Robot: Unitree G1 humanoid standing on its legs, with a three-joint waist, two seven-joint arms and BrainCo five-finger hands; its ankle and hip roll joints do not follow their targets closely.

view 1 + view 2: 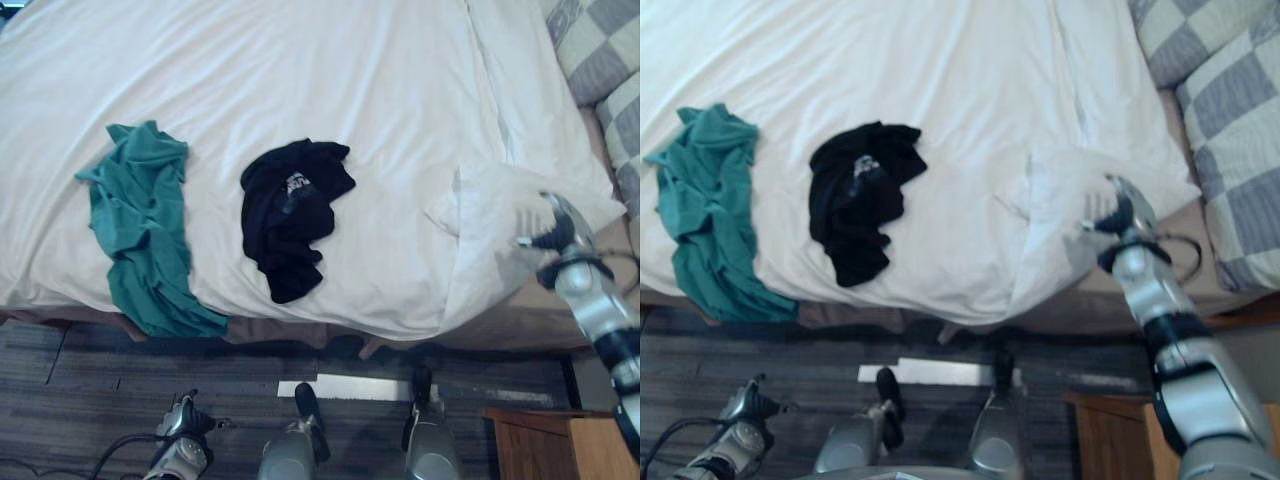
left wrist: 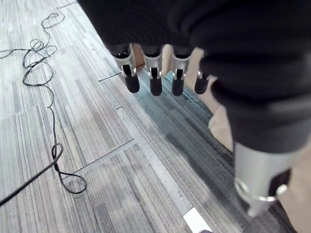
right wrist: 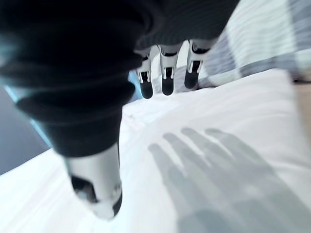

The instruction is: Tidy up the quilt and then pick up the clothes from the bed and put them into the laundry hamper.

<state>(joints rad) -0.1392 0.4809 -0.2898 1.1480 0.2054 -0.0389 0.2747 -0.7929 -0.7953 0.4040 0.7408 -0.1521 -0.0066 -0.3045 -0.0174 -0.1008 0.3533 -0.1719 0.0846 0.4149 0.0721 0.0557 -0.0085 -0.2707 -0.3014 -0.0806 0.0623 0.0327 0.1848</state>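
The left hand [image 2: 160,73] hangs low over the striped floor [image 2: 73,126], in front of the bed's near edge and toward its left end. Its fingers [image 2: 154,80] point down, relaxed and nearly straight, with the thumb apart; the hand holds nothing.

On the bed, a white quilt [image 1: 330,90] covers the mattress and drapes over the near edge. A green garment [image 1: 140,225] lies crumpled at the left part of the quilt; its lower end reaches the near edge of the bed and hangs slightly over it. A black garment [image 1: 290,215] lies bunched near the middle of the quilt, well apart from the green garment and just short of the near edge. Both garments rest on the quilt and touch neither hand.

Toward the near right corner of the bed, a fold of the quilt [image 1: 500,200] is turned back on itself. The right hand [image 1: 1120,215] hovers just above this fold. Its fingers [image 3: 167,77] are extended and spread wide, and it grips nothing.

Two grey-and-white checked pillows [image 1: 1215,110] lie at the right end of the bed. A wooden nightstand [image 1: 560,445] stands on the floor beside the bed's near right corner.
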